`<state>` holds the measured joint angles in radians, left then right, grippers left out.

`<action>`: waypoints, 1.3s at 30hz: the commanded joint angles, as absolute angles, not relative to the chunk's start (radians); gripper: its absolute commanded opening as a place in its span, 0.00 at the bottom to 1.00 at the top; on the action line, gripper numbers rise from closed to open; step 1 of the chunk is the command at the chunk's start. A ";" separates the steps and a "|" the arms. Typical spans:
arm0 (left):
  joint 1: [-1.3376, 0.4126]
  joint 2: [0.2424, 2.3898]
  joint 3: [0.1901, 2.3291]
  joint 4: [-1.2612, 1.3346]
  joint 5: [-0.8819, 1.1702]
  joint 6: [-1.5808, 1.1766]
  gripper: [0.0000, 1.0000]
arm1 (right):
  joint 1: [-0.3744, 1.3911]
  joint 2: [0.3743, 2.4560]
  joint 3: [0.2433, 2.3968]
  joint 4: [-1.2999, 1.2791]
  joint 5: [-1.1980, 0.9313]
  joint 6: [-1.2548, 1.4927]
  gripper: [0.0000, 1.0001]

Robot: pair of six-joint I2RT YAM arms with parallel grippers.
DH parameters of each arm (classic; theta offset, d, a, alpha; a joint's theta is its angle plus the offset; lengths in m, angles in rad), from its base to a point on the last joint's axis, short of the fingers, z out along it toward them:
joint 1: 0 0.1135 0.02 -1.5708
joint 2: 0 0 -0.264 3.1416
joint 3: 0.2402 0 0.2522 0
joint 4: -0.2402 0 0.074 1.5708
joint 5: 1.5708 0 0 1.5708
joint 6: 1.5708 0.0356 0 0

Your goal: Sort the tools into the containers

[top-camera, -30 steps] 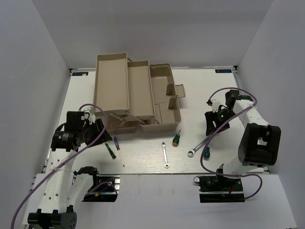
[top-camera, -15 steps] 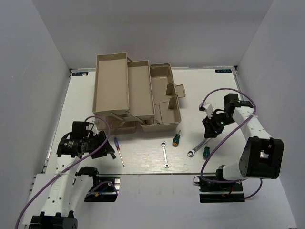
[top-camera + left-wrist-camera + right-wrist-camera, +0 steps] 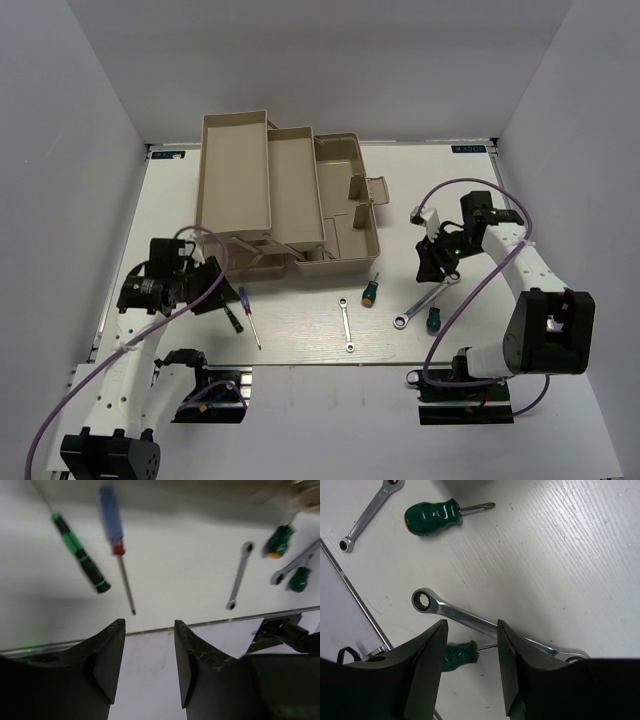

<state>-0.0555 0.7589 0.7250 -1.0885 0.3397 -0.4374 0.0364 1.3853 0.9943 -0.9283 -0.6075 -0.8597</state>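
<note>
- Tools (image 3: 346, 327): top view, all six loose on table (image 3: 300, 335) before open toolbox (image 3: 290, 200); none sorted.
- Left wrist view: left gripper (image 3: 149, 630) parted, empty, near blue-red screwdriver (image 3: 112, 520).
- Right wrist view: right gripper (image 3: 471, 625) parted, empty, poised over long wrench (image 3: 465, 617), likely lining up a grasp.

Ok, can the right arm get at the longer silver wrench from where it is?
Probably yes. The right gripper hangs over the longer wrench, jaws apart and empty, and nothing lies on the wrench. The stubby green screwdriver close beside it could get nudged.
</note>
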 commanded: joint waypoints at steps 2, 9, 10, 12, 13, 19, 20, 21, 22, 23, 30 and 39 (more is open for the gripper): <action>-0.061 0.762 0.954 -1.048 0.367 -0.399 0.54 | 0.044 1.352 1.039 -0.899 -0.649 -0.842 0.50; -0.061 0.782 1.256 -1.111 0.307 -0.364 0.54 | 0.057 1.299 1.019 -0.819 -0.629 -0.833 0.91; -0.061 0.805 1.308 -1.111 0.284 -0.354 0.54 | 0.057 1.299 1.016 -0.802 -0.621 -0.810 0.91; -0.061 0.918 1.490 -1.111 0.229 -0.321 0.54 | 0.054 1.330 1.057 -0.771 -0.614 -0.711 0.91; -0.061 0.967 1.558 -1.120 0.198 -0.307 0.54 | 0.052 1.345 1.089 -0.837 -0.664 -0.725 0.91; -0.061 1.219 1.930 -0.985 0.279 -0.270 0.82 | 0.054 1.523 1.351 -1.011 -0.706 -0.693 0.91; -0.061 1.220 1.939 -0.888 0.303 -0.282 0.85 | 0.051 1.514 1.348 -1.000 -0.692 -0.690 0.91; -0.061 1.220 1.925 -0.829 0.323 -0.296 0.87 | 0.055 1.506 1.338 -0.962 -0.681 -0.690 0.91; -0.049 1.220 1.892 -0.768 0.368 -0.333 0.91 | 0.054 1.479 1.335 -0.953 -0.677 -0.687 0.91; -0.049 1.207 1.876 -0.644 0.395 -0.347 0.92 | 0.054 1.474 1.310 -0.925 -0.660 -0.692 0.91; -0.040 1.153 1.630 -0.098 0.595 -0.612 0.98 | 0.048 1.447 1.276 -0.900 -0.638 -0.667 0.89; -0.172 1.509 1.981 -0.578 0.751 -0.350 0.99 | 0.049 1.453 1.263 -0.875 -0.626 -0.652 0.91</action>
